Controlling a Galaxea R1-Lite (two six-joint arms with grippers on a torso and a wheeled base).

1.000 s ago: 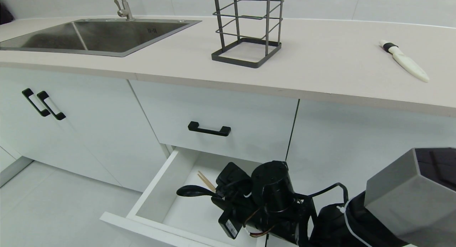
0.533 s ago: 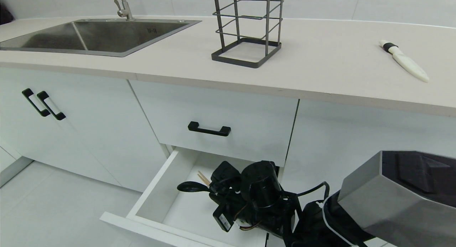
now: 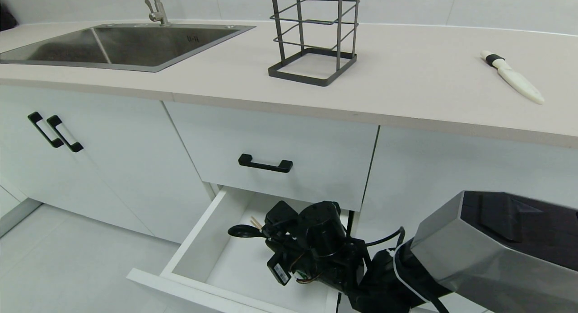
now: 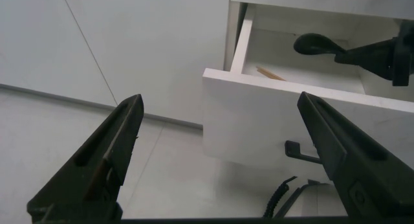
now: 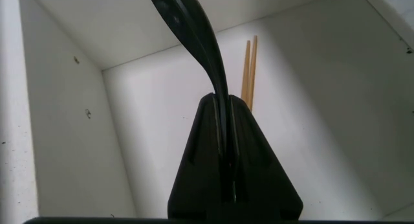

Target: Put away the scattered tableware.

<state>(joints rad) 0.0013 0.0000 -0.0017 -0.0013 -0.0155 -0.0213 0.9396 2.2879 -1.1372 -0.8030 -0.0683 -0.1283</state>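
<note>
My right gripper (image 3: 267,231) is shut on the handle of a black spoon (image 3: 243,231), holding it over the inside of the open white drawer (image 3: 198,240). In the right wrist view the black spoon (image 5: 191,36) rises from between the closed fingers (image 5: 259,159), with the drawer floor (image 5: 310,101) beneath. A pair of wooden chopsticks (image 5: 248,65) lies in the drawer behind it, also seen as chopsticks (image 3: 255,222) in the head view. My left gripper (image 4: 220,153) hangs open outside the drawer's front, well above the floor. A cream knife (image 3: 513,77) lies on the counter at the right.
A dark wire rack (image 3: 314,35) stands mid-counter and a steel sink (image 3: 122,42) with a tap is at the left. Above the open drawer is a shut one with a black handle (image 3: 265,164). Cabinet doors with black handles (image 3: 55,132) are on the left.
My right arm has moved forward and deeper over the drawer, carrying the black spoon towards the drawer's back, nearer the chopsticks.
</note>
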